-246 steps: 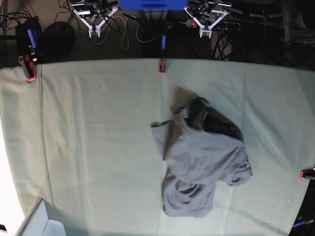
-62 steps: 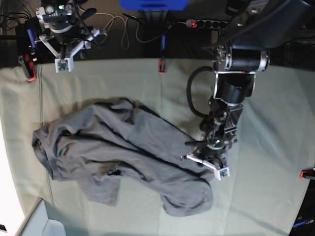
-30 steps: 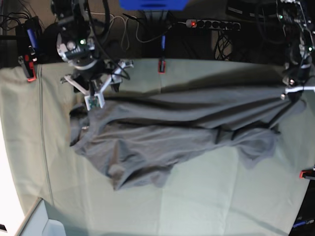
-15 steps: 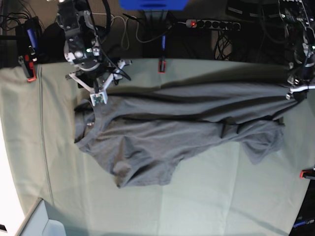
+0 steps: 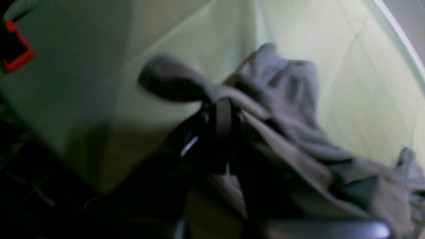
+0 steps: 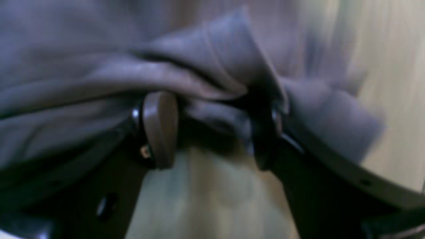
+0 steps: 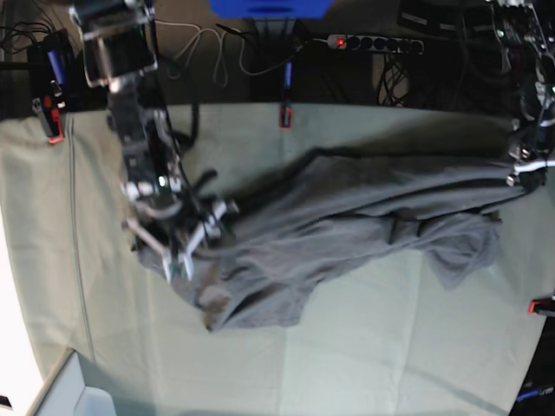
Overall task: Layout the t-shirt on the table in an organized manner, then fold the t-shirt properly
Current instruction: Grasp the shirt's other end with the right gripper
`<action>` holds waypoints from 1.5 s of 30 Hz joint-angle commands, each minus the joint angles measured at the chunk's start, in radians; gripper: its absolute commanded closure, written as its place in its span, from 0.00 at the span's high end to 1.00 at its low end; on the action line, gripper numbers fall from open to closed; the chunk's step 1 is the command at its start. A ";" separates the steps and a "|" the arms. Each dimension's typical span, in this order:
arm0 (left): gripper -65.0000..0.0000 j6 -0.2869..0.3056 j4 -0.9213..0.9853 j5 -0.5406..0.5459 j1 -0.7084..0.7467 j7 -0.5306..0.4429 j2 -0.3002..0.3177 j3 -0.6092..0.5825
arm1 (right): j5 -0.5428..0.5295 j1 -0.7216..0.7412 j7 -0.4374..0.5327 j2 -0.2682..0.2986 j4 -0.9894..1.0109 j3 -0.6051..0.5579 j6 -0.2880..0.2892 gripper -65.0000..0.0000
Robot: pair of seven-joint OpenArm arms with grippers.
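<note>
— Where is the t-shirt (image 7: 347,221) seen?

— It is seen stretched across the table (image 7: 364,347), from near the edge at the right of the base view to a bunched end just short of the opposite edge. It is kept nearer the far edge, where a red clamp (image 7: 284,116) is fixed, and the near edge is left bare. A sleeve is draped down toward the near right corner.

— How is the left gripper (image 7: 520,171) held?

— It is clenched on a fold of the t-shirt at the right-hand edge of the table; in the left wrist view the grey cloth is seen pinched between dark fingers (image 5: 223,119), with the rest trailing over the green cover. Another red clamp (image 5: 15,54) is seen at the table's edge.

— And the right gripper (image 7: 178,256)?

— It is placed over the bunched end of the shirt. In the right wrist view its jaws are seen standing apart, with a gathered ridge of cloth lying across the two fingers (image 6: 159,127). The cloth is not yet squeezed, though the view is blurred.
</note>
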State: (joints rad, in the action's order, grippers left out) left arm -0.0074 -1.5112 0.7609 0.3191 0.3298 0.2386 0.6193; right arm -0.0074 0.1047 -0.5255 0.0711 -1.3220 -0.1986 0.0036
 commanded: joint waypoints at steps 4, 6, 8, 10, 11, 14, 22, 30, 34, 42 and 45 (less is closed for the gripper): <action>0.00 -0.001 -0.056 0.001 -0.002 -0.025 0.018 0.006 | 0.004 0.106 0.028 -0.015 0.002 -0.002 0.002 0.55; 0.00 -0.003 -0.068 -0.001 -0.002 -0.025 0.018 0.004 | 0.004 0.163 0.058 -0.030 0.045 -0.022 0.002 0.55; 0.00 -0.004 -0.087 -0.001 -0.002 -0.025 0.018 0.004 | 0.004 0.212 0.083 -0.032 0.092 -0.055 0.002 0.55; 0.00 -0.004 -0.102 -0.001 -0.002 -0.025 0.018 0.004 | 0.007 0.227 0.078 -0.029 0.098 -0.078 0.002 0.55; 0.00 -0.004 -0.108 -0.001 -0.002 -0.025 0.018 0.004 | 0.007 0.227 0.072 -0.029 0.091 -0.077 0.002 0.55; 0.00 -0.004 -0.108 -0.001 -0.002 -0.025 0.020 0.006 | 0.007 0.157 0.060 -0.017 0.020 -0.028 0.002 0.55; 0.00 -0.004 -0.099 -0.002 -0.010 -0.025 0.018 0.004 | 0.002 -0.076 0.063 0.002 -0.175 0.086 0.002 0.55; 0.00 -0.003 -0.073 -0.002 -0.011 -0.025 0.018 0.004 | 0.001 -0.029 0.138 -0.012 0.005 0.095 0.002 0.55; 0.00 -0.003 -0.073 -0.002 -0.011 -0.025 0.018 0.004 | 0.001 -0.001 0.183 -0.012 0.080 0.095 0.002 0.55; 0.00 -0.004 -0.073 -0.002 -0.011 -0.025 0.018 0.004 | 0.001 0.046 0.186 -0.014 0.174 0.087 0.005 0.45; 0.00 -0.004 -0.078 -0.002 -0.011 -0.025 0.018 0.004 | 0.001 0.042 0.184 -0.014 0.152 0.087 0.005 0.21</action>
State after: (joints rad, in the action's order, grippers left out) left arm -0.0158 -1.5688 0.7567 0.3149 0.3325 0.2382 0.6174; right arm -0.0090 0.1291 -0.3660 0.0544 -1.1481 -0.1135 0.0040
